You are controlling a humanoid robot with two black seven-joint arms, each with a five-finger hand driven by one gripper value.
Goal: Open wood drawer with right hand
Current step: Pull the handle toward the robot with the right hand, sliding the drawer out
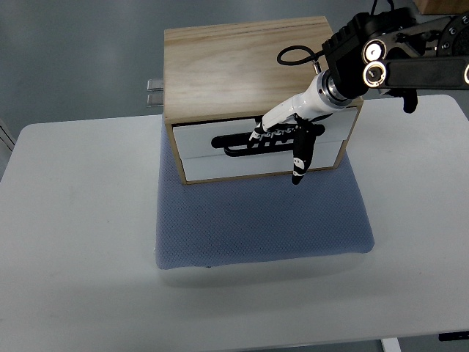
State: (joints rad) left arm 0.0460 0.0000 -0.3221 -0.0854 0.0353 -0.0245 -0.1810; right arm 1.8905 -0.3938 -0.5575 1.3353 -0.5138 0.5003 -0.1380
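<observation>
A light wooden drawer box [245, 66] stands on a blue-grey mat [264, 216] at the table's far middle. Its white drawer front [198, 154] carries a black bar handle [231, 144]. My right hand [282, 139], white with black fingers, comes in from the upper right and lies across the drawer front. Its fingers are curled over the handle, and one black finger [299, 161] points down past the drawer's lower edge. The drawer looks flush with the box, or nearly so. The left arm is out of view.
The white table [73, 235] spreads wide to the left, right and front of the mat. A small metal bracket [155, 92] shows behind the box's left side. My right arm's black joints [381, 55] hang over the box's right rear corner.
</observation>
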